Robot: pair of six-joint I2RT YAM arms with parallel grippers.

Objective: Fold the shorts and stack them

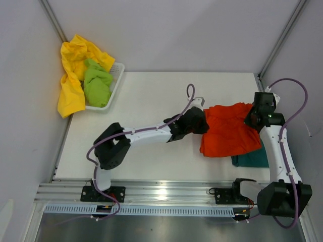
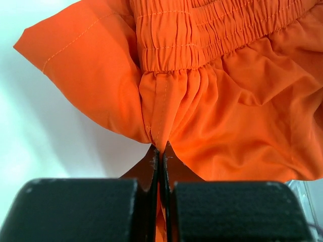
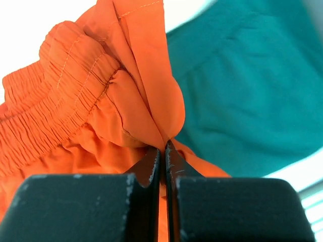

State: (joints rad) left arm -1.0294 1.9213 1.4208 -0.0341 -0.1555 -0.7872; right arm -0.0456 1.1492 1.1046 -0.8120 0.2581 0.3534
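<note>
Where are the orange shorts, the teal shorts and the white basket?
orange shorts [image 1: 227,133], top external view, middle of the fabric.
teal shorts [image 1: 250,160], top external view, exposed near edge.
white basket [image 1: 117,83], top external view, right wall.

No text, label, brand or number can be read — anywhere.

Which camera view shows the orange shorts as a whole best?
The top external view: the orange shorts appear nearly whole, lying over the teal shorts. Both wrist views show only a close piece of elastic waistband and gathered fabric.
</note>
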